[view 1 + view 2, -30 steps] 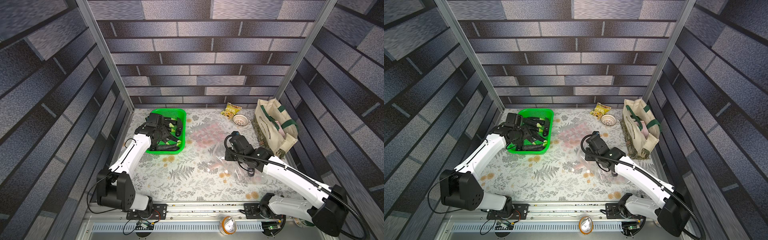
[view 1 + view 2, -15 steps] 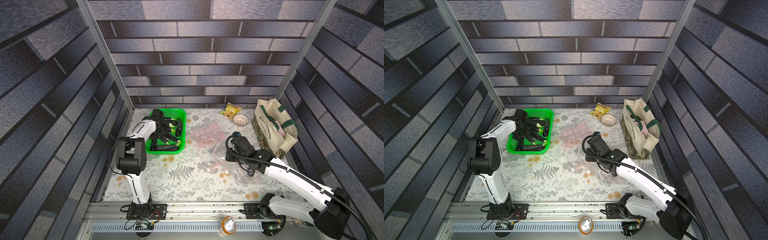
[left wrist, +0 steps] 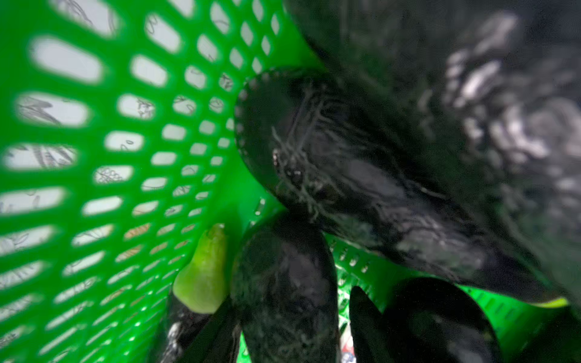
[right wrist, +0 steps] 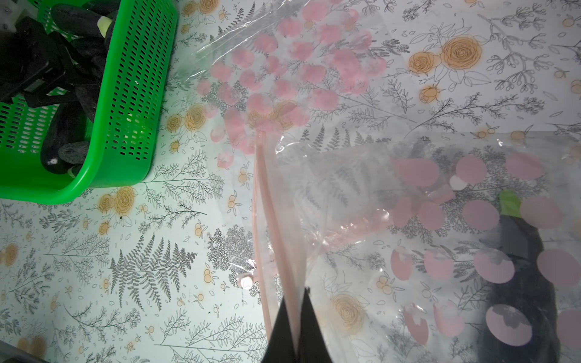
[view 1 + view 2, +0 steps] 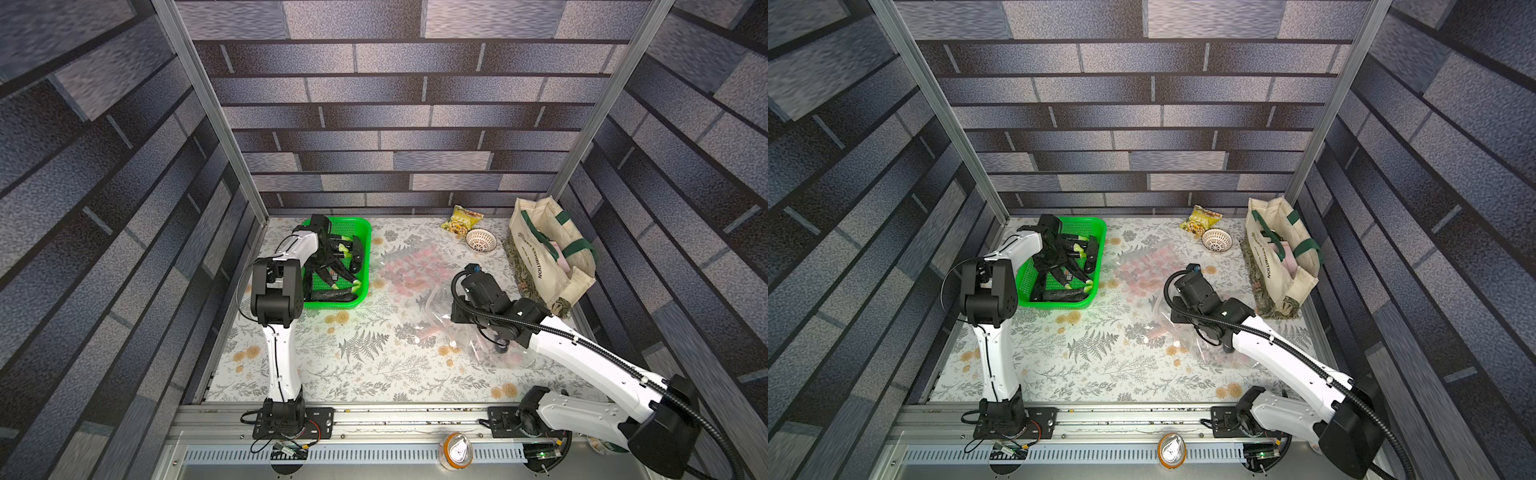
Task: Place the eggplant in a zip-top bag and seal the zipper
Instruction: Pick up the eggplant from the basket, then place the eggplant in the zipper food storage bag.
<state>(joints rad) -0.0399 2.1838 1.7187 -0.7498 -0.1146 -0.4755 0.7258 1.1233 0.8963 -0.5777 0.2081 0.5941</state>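
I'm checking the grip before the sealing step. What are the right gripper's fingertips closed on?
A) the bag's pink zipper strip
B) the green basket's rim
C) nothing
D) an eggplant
A: the right wrist view shows the right gripper shut, with the pink zipper strip of the zip-top bag pinched between its fingertips.
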